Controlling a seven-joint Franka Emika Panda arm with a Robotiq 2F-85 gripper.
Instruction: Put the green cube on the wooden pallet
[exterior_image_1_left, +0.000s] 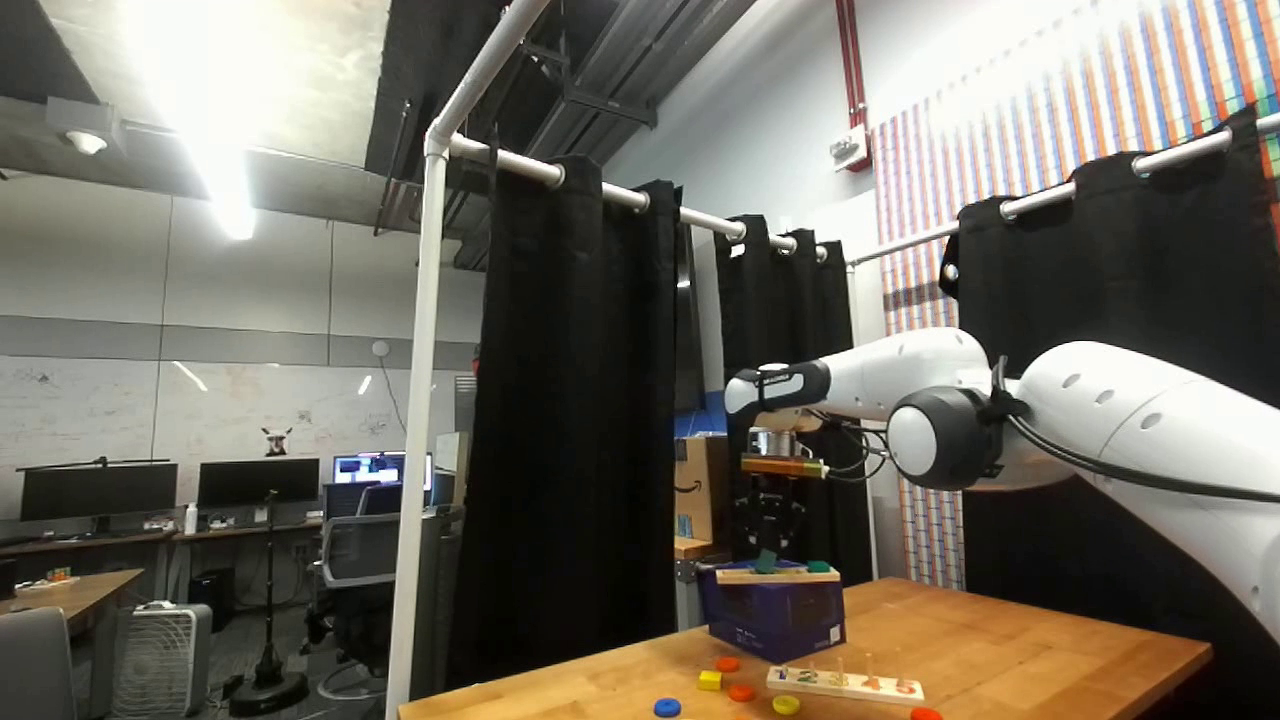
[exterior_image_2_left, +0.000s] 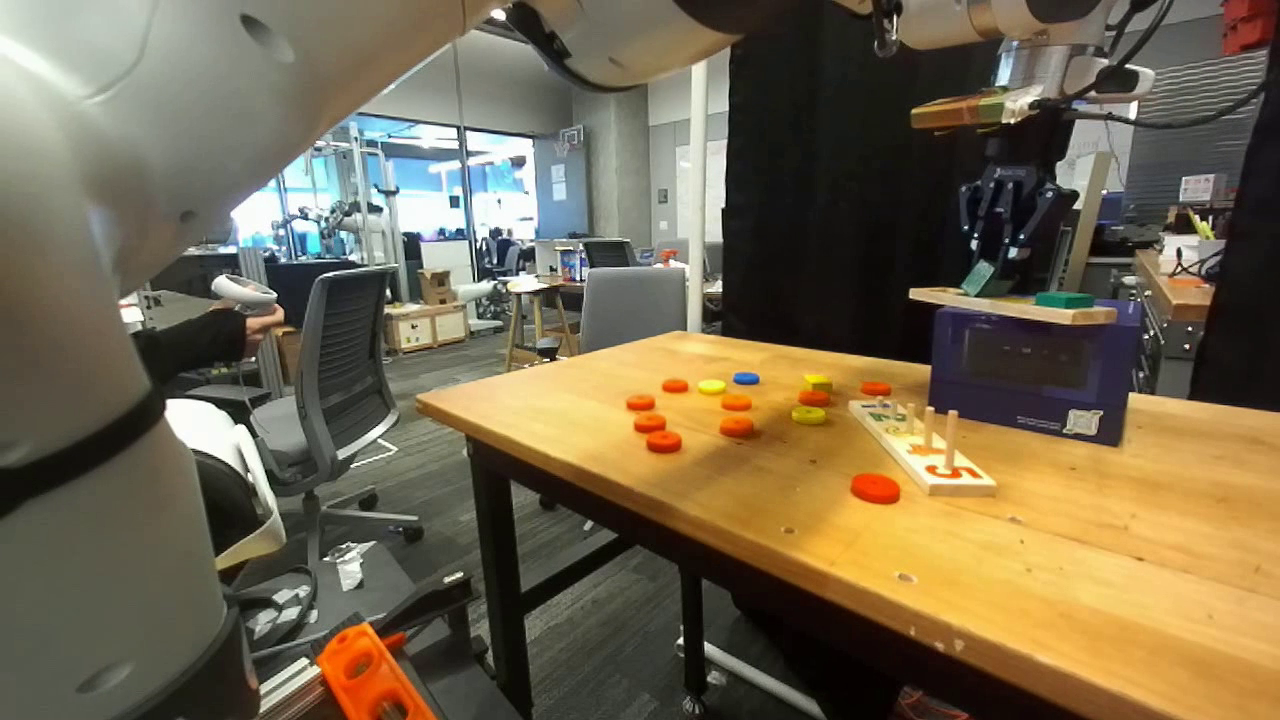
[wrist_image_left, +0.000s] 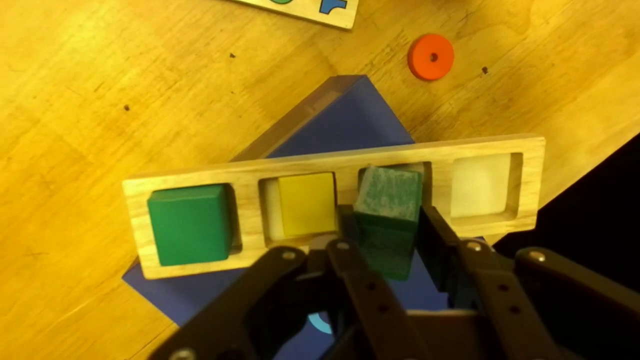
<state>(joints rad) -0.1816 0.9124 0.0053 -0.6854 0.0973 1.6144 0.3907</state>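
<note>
Clamping tilted green cube (wrist_image_left: 389, 220) btwn jaws, over wooden pallet (wrist_image_left: 347, 182); poss. touching, unclear.

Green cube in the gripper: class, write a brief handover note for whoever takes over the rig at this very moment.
Gripper: shut on the green cube, which is tilted.
Where: cube at the third slot from the left of the wooden pallet in the wrist view, not seated; whether it touches is unclear. Pallet lies on the blue box; a second green block and a yellow block sit in its first two slots.
Done: cube grasped, roughly at a slot.
Left: probably level it, lower it in, release, back away.
</note>
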